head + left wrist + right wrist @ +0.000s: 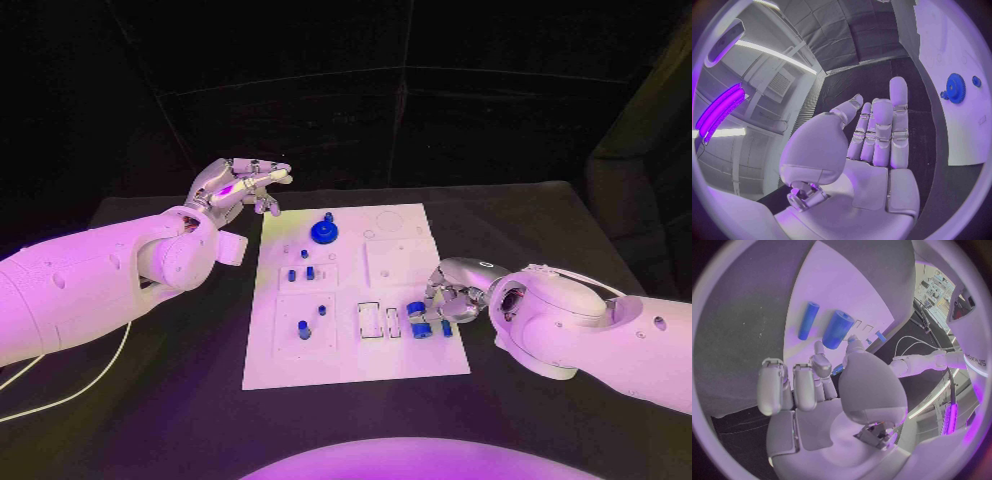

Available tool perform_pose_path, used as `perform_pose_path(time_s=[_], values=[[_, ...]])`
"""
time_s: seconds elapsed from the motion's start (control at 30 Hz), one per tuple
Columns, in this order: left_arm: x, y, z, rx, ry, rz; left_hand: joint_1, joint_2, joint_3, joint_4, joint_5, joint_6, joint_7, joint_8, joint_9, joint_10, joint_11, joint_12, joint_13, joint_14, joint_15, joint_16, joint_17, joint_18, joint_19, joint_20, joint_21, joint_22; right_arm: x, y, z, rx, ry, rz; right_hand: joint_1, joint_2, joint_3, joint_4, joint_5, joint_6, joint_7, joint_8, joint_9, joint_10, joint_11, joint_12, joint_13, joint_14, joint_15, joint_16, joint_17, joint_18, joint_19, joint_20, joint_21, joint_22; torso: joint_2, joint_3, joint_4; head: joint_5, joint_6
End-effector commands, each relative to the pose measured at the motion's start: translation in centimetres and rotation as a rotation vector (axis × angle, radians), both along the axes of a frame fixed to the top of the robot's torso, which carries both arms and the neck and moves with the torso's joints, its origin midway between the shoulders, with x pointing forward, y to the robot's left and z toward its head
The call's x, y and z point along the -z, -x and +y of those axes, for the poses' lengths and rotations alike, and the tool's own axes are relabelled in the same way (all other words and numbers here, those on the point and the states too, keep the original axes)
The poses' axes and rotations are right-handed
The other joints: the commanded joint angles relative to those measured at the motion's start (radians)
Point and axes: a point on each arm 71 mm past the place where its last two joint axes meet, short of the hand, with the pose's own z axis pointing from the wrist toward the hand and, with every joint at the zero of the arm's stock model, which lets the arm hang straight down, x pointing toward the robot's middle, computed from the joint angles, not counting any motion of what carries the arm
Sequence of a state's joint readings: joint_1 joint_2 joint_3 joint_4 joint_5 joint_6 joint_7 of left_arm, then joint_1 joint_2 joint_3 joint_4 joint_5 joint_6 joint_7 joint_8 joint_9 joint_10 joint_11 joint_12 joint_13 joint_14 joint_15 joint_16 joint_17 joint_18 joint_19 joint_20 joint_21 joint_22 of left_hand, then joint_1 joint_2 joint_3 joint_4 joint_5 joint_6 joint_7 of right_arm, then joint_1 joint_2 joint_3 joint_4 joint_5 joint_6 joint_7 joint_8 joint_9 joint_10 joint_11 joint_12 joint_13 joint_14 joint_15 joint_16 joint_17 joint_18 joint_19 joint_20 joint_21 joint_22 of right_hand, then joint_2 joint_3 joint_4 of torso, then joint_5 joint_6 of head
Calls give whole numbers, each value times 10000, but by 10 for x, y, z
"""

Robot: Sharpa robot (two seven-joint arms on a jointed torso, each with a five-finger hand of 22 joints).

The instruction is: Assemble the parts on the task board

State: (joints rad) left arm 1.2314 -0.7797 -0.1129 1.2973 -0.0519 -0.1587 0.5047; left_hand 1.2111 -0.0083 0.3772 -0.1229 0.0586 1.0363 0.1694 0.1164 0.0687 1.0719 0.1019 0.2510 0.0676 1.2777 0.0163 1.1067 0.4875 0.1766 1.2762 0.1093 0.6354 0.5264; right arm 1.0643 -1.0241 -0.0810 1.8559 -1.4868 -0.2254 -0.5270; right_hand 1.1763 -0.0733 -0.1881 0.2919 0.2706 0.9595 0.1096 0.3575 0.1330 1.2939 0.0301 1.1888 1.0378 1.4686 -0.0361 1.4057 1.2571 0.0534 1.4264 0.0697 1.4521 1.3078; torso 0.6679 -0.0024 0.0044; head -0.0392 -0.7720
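The white task board (353, 350) lies in the middle of the table. A blue gear (325, 232) stands near its far end and shows again as the gear (955, 88) in the left wrist view. Small blue pegs (300, 273) stand in the board's left half. Two blue cylinders (421, 320) lie at the board's right edge, a thin one (807, 320) and a thick one (837, 329). My right hand (450, 290) hovers just beyond them, its thumb tip close to the thick one. A bluish spot sits between thumb and finger; I cannot tell whether it is a part. My left hand (238, 185) is raised off the board's far left corner, fingers apart and holding nothing.
Two rectangular outlined slots (378, 321) sit left of the cylinders. A white cable (65, 385) trails over the table under my left arm. Bare black table (173, 400) runs along both long sides of the board.
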Motion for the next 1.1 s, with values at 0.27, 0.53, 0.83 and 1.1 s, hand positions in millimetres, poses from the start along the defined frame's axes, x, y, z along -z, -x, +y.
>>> perform_pose_path(time_s=[0.27,0.53,0.83,1.1], values=[[-1,0,0,127,81,16,3,63,-21,3,19,-17,66,71,-9,-51,21,50,-11,-85,-16,-40,-5,55,-60,22,-52,-12,8,-1,3,-350,978,208,42,203,90,-3,245,23,-63,202,44,173,-51,198,288,503,-78,103,146,-73,132,-1,85,812,-4,2,6,2,-66],[-1,1,0,120,73,30,3,63,-21,3,19,-17,66,71,-9,-51,21,50,-11,-85,-16,-40,-5,55,-60,22,-52,-12,15,2,7,-448,1201,328,303,360,130,-44,349,35,-91,349,66,175,-77,226,376,504,-98,126,185,-79,146,-20,101,840,-3,-10,20,3,-83],[-1,1,1,152,74,68,-42,49,-53,29,16,-35,75,73,-11,-65,29,59,-11,-91,-11,-38,-14,54,-57,26,-69,-25,14,3,10,-372,873,-1,770,688,187,-80,718,51,-130,563,87,204,-115,238,494,507,-129,154,240,-95,193,-47,145,914,-12,-15,17,27,-94],[0,1,1,160,71,85,-42,49,-53,29,16,-35,75,73,-11,-65,29,59,-11,-91,-11,-38,-14,54,-57,26,-69,-25,1,9,12,-34,-272,-792,902,857,148,-44,1031,157,-183,709,105,352,-162,347,694,522,-164,197,321,-125,286,-77,222,1041,-14,-11,19,52,-79]])
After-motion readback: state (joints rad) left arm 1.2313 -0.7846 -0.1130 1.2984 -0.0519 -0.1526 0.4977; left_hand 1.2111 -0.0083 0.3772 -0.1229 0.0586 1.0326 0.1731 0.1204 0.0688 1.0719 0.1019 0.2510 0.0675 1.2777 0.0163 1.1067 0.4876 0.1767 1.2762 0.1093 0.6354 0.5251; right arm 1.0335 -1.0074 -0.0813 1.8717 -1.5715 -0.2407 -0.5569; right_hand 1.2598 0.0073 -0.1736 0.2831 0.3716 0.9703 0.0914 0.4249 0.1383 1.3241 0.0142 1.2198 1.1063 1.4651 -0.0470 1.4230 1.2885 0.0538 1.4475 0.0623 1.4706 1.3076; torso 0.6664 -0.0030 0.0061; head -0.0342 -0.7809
